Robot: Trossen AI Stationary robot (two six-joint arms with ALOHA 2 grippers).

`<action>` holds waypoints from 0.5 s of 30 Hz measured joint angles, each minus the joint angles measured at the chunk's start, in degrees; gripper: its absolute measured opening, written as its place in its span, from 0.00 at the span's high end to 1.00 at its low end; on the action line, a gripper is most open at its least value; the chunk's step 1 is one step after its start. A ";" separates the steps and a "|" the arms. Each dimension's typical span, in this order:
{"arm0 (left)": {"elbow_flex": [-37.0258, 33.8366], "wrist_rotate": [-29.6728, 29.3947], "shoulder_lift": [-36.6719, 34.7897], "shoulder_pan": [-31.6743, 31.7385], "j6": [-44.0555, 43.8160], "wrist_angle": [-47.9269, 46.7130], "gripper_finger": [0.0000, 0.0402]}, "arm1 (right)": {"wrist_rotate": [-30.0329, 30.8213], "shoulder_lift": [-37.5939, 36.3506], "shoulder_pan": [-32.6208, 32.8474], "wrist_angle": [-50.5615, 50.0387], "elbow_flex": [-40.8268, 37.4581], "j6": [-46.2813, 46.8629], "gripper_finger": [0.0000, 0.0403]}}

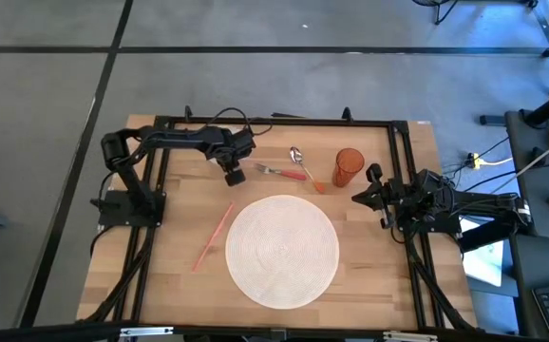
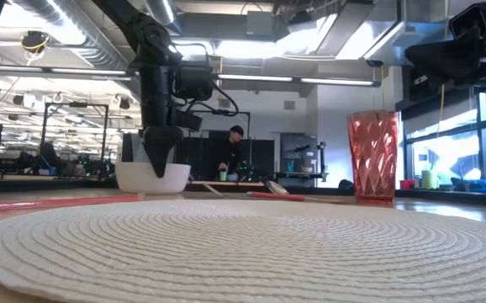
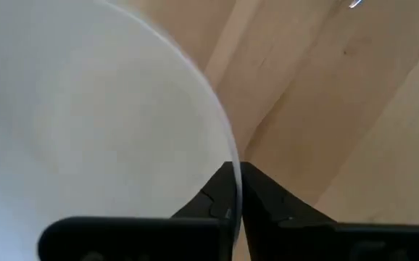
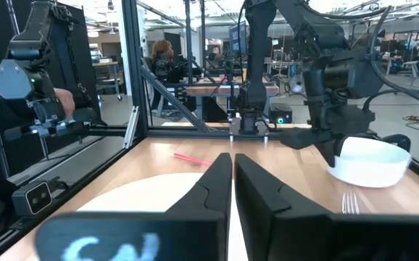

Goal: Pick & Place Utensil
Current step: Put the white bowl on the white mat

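A white bowl (image 2: 152,178) is at the table's far left part, and my left gripper (image 2: 161,160) is shut on its rim, pointing down. It also shows in the low view (image 1: 234,177). A fork with a red handle (image 1: 279,172) and a spoon (image 1: 303,163) lie flat on the wood to the right of the bowl. My right gripper (image 1: 369,195) is shut and empty at the table's right side, and shows in its own wrist view (image 4: 233,163). My left gripper pinches the bowl's rim (image 3: 230,190), one finger inside the bowl and one outside. The fingers come from above, pointing down. The bowl sits level below them (image 4: 372,161). I cannot tell whether its base touches the table.
A red faceted cup (image 1: 348,167) stands right of the spoon. A round white woven placemat (image 1: 282,249) lies at the table's middle near side. A pink stick (image 1: 213,237) lies left of it. A black frame (image 1: 274,122) rims the table. A person stands in the room beyond.
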 joint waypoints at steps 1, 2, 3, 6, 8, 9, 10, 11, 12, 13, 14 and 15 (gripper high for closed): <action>-0.04 -0.84 -0.38 -0.52 0.03 -0.09 0.98 | 0.00 0.00 -0.01 0.00 0.00 0.00 0.95; 0.04 -1.81 -0.89 -1.13 0.07 -0.04 0.99 | -0.01 0.00 -0.01 0.00 0.00 0.00 0.95; 0.37 -2.11 -1.51 -1.79 -0.09 -0.63 0.99 | -0.01 0.00 0.00 0.00 0.00 0.00 0.95; 2.22 -3.56 -3.42 -5.08 -1.54 -2.62 0.99 | 0.01 0.00 0.00 0.00 0.00 0.00 0.95; 4.13 -3.56 -4.74 -8.49 -2.08 -4.07 0.99 | 0.01 -0.02 0.00 0.02 0.00 0.00 0.95; 5.53 -3.55 -5.07 -10.47 -2.60 -5.27 0.99 | 0.03 -0.02 0.00 0.02 0.00 0.00 0.95; 6.97 -3.49 -5.17 -12.61 -3.18 -6.18 0.99 | 0.01 -0.02 0.00 0.01 0.00 0.00 0.95; 8.57 -3.44 -5.14 -14.98 -3.82 -7.21 0.99 | 0.02 -0.02 0.00 0.02 0.00 0.00 0.95; 10.06 -3.39 -5.13 -17.39 -4.44 -8.17 0.99 | 0.04 -0.02 0.00 0.02 0.00 0.00 0.95; 11.44 -3.39 -5.10 -19.89 -5.00 -8.49 0.99 | 0.06 -0.02 -0.01 0.02 0.00 0.00 0.95; 13.19 -3.36 -4.59 -22.59 -5.71 -8.45 0.99 | 0.03 -0.02 0.00 0.02 0.00 0.00 0.95; 14.72 -3.36 -4.09 -25.19 -6.52 -7.96 0.99 | 0.03 -0.02 -0.01 0.02 0.00 0.00 0.95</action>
